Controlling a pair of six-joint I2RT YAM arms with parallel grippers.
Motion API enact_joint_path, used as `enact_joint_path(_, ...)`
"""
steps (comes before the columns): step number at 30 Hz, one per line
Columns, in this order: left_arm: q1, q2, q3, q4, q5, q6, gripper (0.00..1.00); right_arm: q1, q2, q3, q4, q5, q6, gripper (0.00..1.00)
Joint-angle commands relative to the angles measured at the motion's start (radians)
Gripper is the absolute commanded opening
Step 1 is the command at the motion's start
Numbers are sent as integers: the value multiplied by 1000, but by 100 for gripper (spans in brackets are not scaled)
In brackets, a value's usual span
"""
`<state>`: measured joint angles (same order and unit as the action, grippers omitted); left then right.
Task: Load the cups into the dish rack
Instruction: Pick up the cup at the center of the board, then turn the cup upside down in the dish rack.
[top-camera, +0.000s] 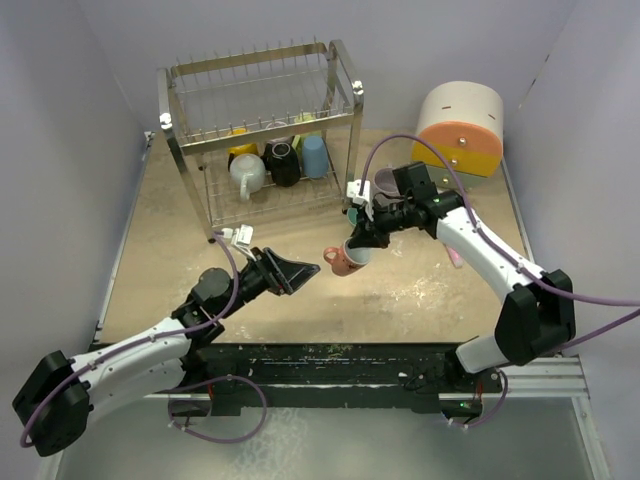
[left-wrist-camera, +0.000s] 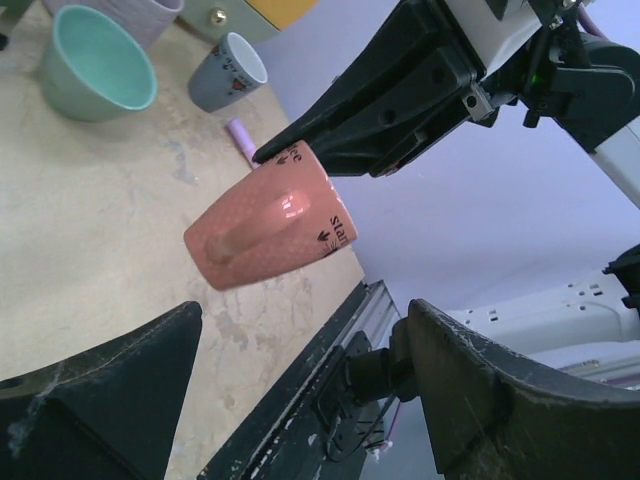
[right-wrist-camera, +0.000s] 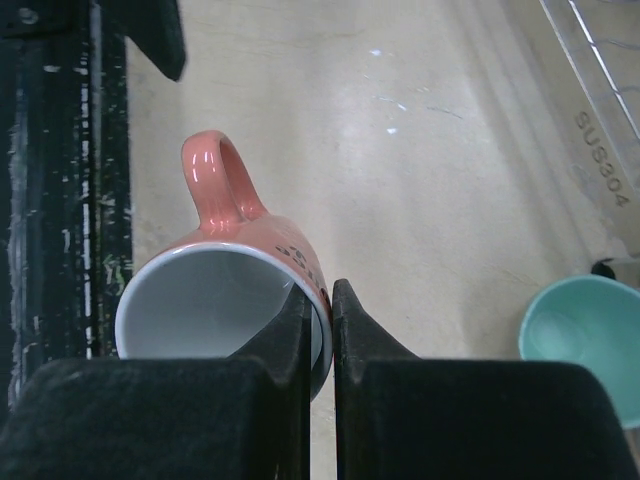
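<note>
One table (top-camera: 170, 260) carries the dish rack (top-camera: 260, 130) at its far left. Several cups (top-camera: 283, 162) sit on the rack's lower tier. The right end effector (right-wrist-camera: 320, 300) is clamped on the rim of a pink cup (top-camera: 343, 260), one finger inside and one outside, holding it tilted in front of the rack. The left end effector (top-camera: 300, 272), fingers wide apart, faces the cup's handle without touching it.

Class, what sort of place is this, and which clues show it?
Likely a robotics lab bench, not a kitchen: two robot arms bolted to a walled table, a chrome dish rack staged with mugs.
</note>
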<state>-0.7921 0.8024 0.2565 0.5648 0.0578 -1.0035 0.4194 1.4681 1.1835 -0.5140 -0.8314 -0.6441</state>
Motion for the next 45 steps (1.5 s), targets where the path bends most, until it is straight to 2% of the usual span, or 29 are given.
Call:
enact_joint_path(1,5,61,50,197,90,-7,86,-6,-34,58,-66,-139,-64,0)
enact_joint_path(10,8,90,40,280,111,-122,85,-18,-177,33,41,92,-74,0)
enact_joint_path(14,8,65,36,280,112,-158,86,-18,-206,101,-41,210,-190,0)
enact_joint_path(20,10,39,33,288,116,-169,86,-19,-199,288,-310,370,-340,0)
enact_joint_path(22,10,44,32,309,116,-169,86,-18,-208,338,-328,443,-354,0)
enact_joint_path(25,10,61,37,361,130,-171,86,-18,-240,358,-276,443,-386,0)
enact_joint_path(31,11,119,47,478,211,-189,88,-13,-323,259,-96,436,-506,0)
enact_joint_path(34,12,158,69,512,265,-194,91,-5,-384,188,16,433,-620,0)
enact_joint_path(36,11,191,82,544,302,-193,96,1,-441,125,104,399,-688,0)
enact_joint_path(37,12,207,86,567,318,-191,99,5,-468,93,136,372,-746,0)
enact_joint_path(45,11,335,99,719,412,-236,99,87,-719,-268,397,214,-1176,0)
